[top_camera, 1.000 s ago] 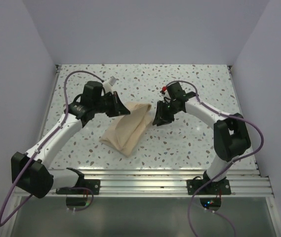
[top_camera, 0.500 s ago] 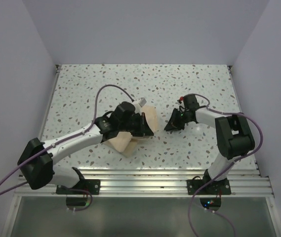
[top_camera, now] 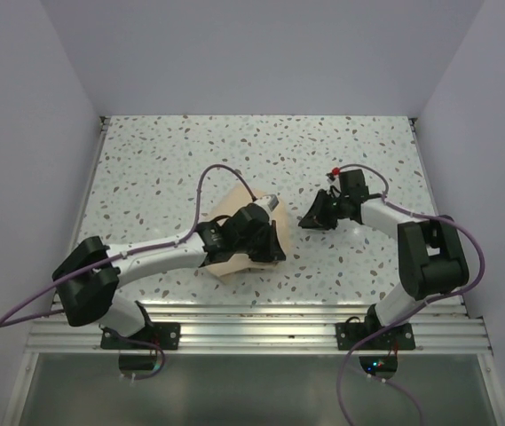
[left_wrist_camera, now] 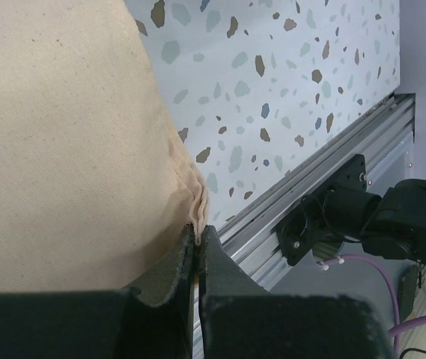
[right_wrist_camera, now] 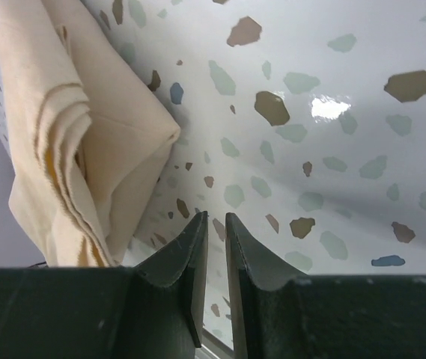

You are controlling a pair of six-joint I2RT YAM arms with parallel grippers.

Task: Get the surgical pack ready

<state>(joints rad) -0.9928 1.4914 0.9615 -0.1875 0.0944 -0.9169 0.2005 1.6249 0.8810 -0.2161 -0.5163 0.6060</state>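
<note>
Left claw (left_wrist_camera: pixel 197 233) pinches a corner of the folded pack (left_wrist_camera: pixel 63 149), which lies on the table (top_camera: pixel 172 151) near its front. Right claw (right_wrist_camera: pixel 215 221), narrowly parted and empty, hovers just beside it.

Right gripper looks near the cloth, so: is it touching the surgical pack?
Apart. The right wrist view shows speckled table between the right gripper and the surgical pack.
</note>
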